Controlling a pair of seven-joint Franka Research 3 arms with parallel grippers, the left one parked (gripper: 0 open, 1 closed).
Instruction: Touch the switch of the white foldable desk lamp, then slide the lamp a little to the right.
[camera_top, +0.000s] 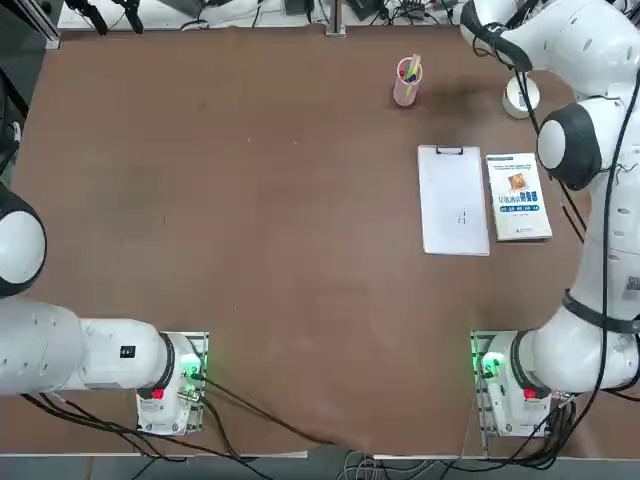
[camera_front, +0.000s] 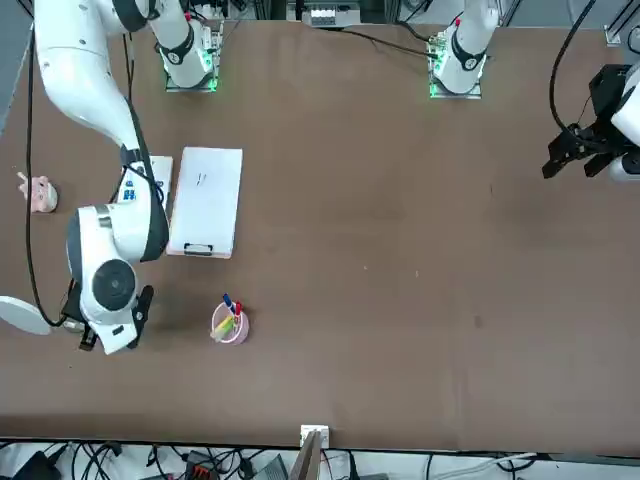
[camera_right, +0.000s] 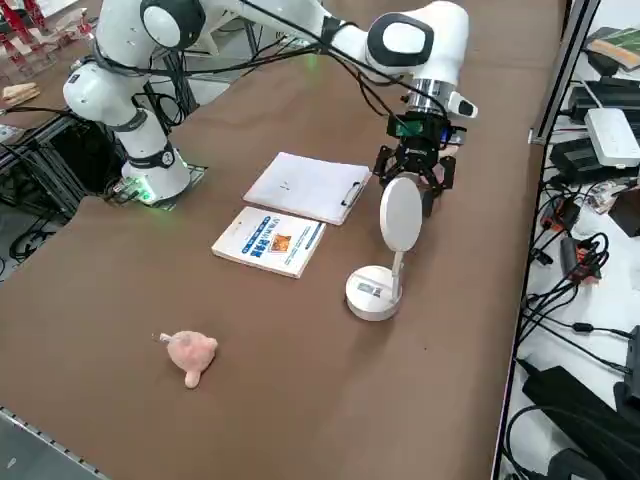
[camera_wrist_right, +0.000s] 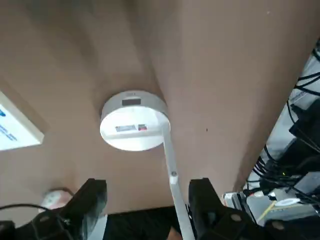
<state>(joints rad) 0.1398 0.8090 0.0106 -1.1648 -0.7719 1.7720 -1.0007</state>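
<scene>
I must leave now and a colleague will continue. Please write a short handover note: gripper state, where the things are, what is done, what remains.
Right gripper: open, empty, in the air above and just behind the lamp, touching nothing.
Lamp: stands upright on its round base near the far right table edge, beyond the book and clipboard. The pen cup is further left.
Done: the approach only. No contact with the lamp is visible.
Left: touch the switch on the base, then slide the lamp a little to the right.

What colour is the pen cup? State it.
Pink pen cup, clearest in the front view.
</scene>
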